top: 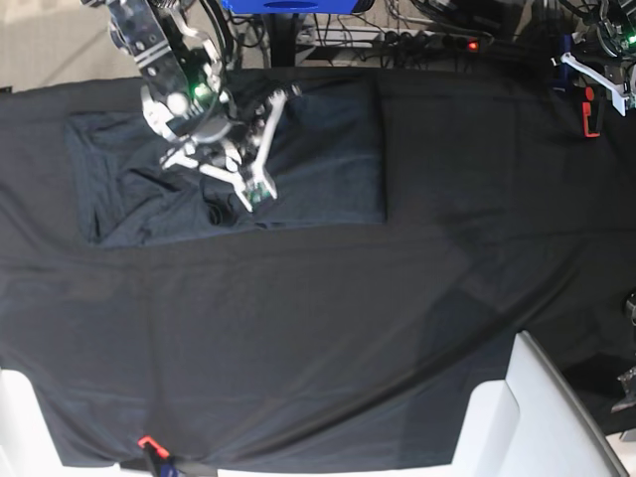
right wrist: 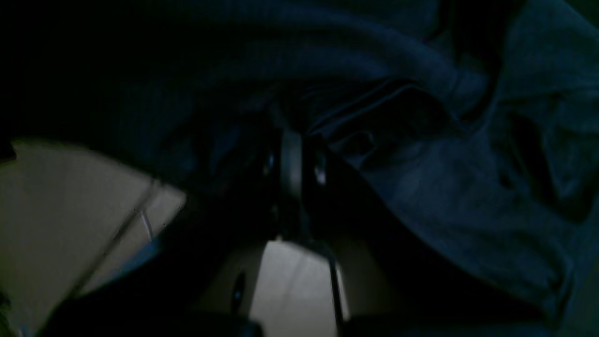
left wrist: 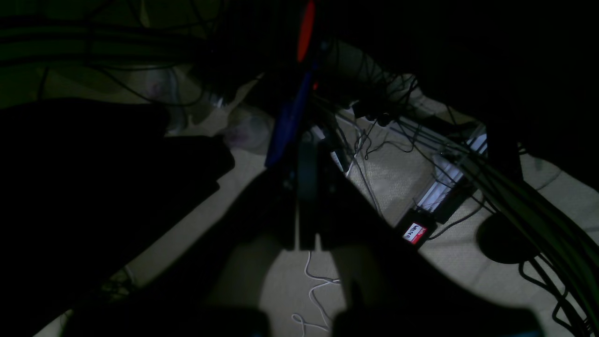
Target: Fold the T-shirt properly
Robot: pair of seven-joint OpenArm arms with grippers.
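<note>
The dark slate-grey T-shirt (top: 328, 149) lies roughly rectangular at the table's far left, rumpled on its left half. My right gripper (top: 245, 199) is down on its middle front, beside a small bunched fold. In the right wrist view the right gripper (right wrist: 291, 140) has its jaws pressed together, with the tips buried in folds and a hem of the T-shirt (right wrist: 444, 187). My left gripper (left wrist: 306, 152) is shut with nothing in it, hanging over floor and cables. The left arm (top: 596, 75) sits past the table's far right corner, away from the shirt.
A smooth black cloth (top: 348, 348) covers the table. White shapes stand at the front right (top: 537, 417) and front left (top: 20, 417). A red clamp (top: 147, 444) grips the front edge. Cables and a labelled black box (left wrist: 414, 231) lie on the beige floor.
</note>
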